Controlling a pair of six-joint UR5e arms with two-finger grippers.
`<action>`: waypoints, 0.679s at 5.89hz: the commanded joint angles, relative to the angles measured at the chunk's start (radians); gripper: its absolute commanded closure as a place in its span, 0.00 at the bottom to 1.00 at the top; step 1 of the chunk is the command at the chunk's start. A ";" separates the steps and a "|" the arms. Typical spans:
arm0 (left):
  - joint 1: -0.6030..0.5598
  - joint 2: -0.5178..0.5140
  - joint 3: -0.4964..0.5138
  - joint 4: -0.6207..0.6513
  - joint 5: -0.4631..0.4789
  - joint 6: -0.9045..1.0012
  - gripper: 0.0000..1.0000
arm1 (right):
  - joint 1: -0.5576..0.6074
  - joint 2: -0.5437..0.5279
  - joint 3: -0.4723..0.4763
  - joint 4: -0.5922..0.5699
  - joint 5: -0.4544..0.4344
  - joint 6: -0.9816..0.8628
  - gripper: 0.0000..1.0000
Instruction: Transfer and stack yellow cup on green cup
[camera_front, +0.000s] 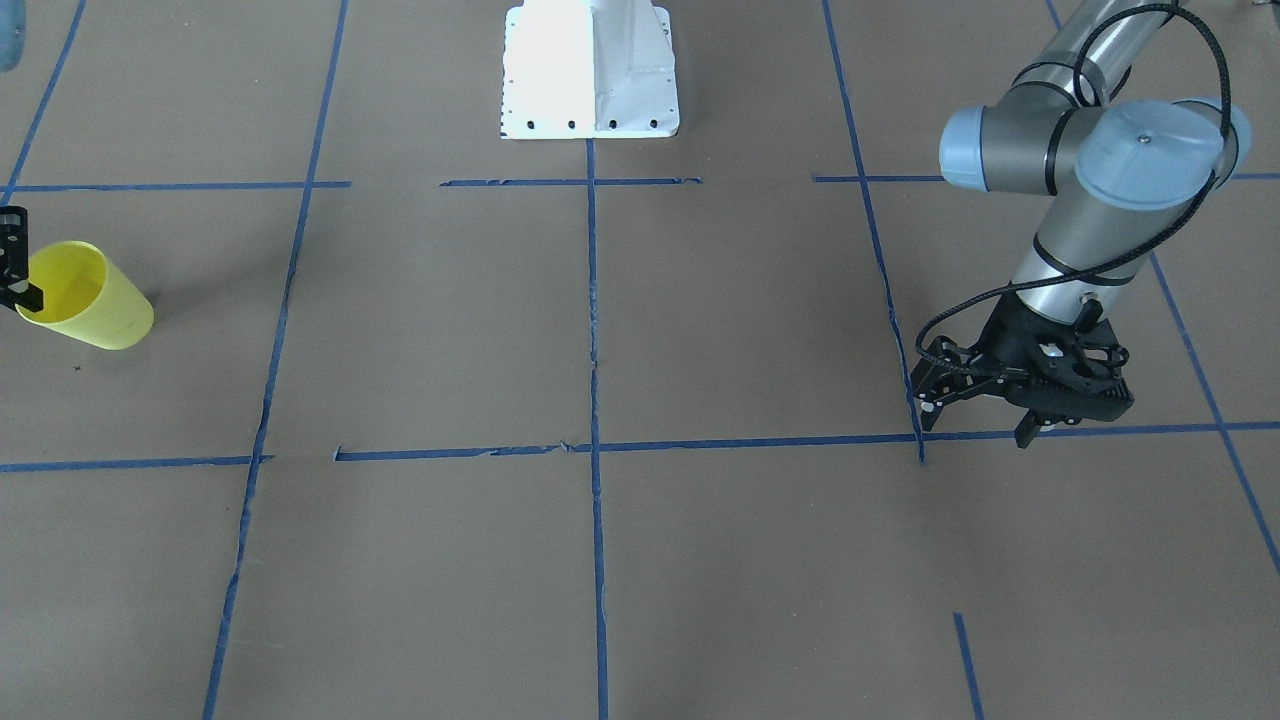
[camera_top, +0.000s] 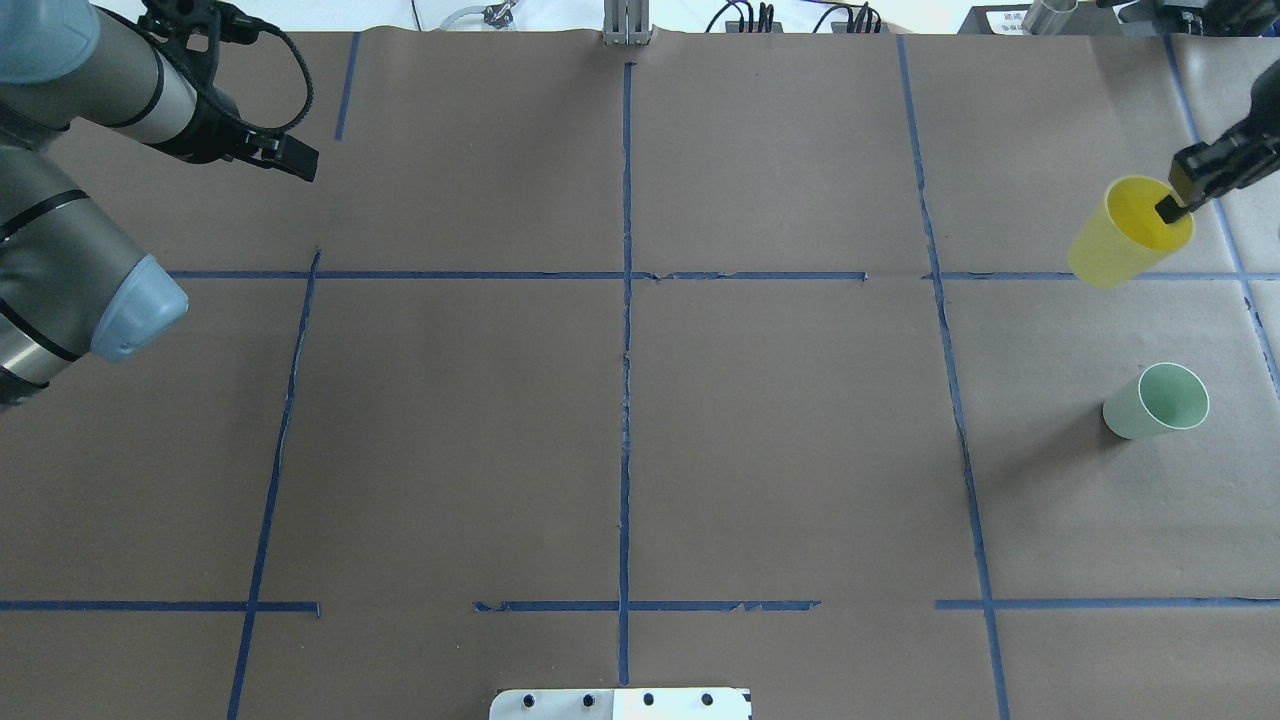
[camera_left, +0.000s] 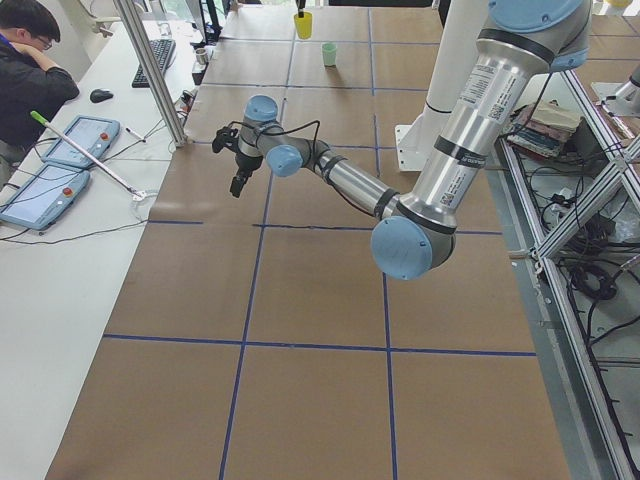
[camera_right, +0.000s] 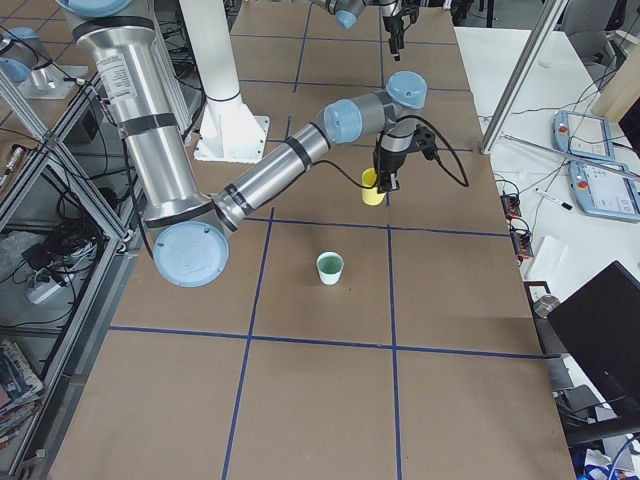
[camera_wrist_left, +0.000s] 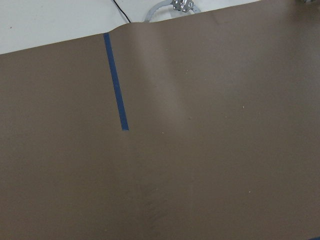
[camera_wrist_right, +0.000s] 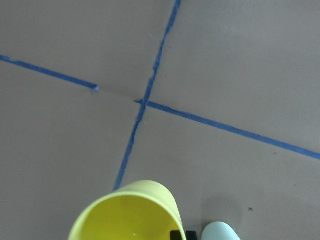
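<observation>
The yellow cup (camera_top: 1118, 245) hangs tilted from my right gripper (camera_top: 1178, 200) at the table's far right, and is high above the paper. The gripper is shut on the cup's rim, with one finger (camera_top: 1167, 208) inside the cup. The cup also shows in the front view (camera_front: 95, 300), the right side view (camera_right: 371, 190) and the right wrist view (camera_wrist_right: 127, 215). The green cup (camera_top: 1158, 400) stands upright on the table, nearer the robot than the yellow one; its lower side shows in the right wrist view (camera_wrist_right: 220, 232). My left gripper (camera_front: 977, 427) is open and empty above the table's left side.
The white robot base plate (camera_front: 590, 90) sits at the table's middle near edge. Blue tape lines (camera_top: 626, 300) divide the brown paper. An operator (camera_left: 30, 70) sits at a side table with tablets (camera_left: 45, 190) beyond the far edge, and a metal post (camera_left: 150, 70) stands there.
</observation>
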 joint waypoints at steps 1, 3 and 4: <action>-0.002 0.069 -0.029 0.007 -0.059 0.000 0.00 | 0.008 -0.191 0.021 0.100 -0.056 -0.053 1.00; -0.002 0.085 -0.036 0.012 -0.059 0.000 0.00 | 0.007 -0.239 -0.016 0.114 -0.060 -0.054 1.00; -0.002 0.085 -0.037 0.010 -0.059 -0.003 0.00 | 0.003 -0.242 -0.016 0.113 -0.058 -0.045 1.00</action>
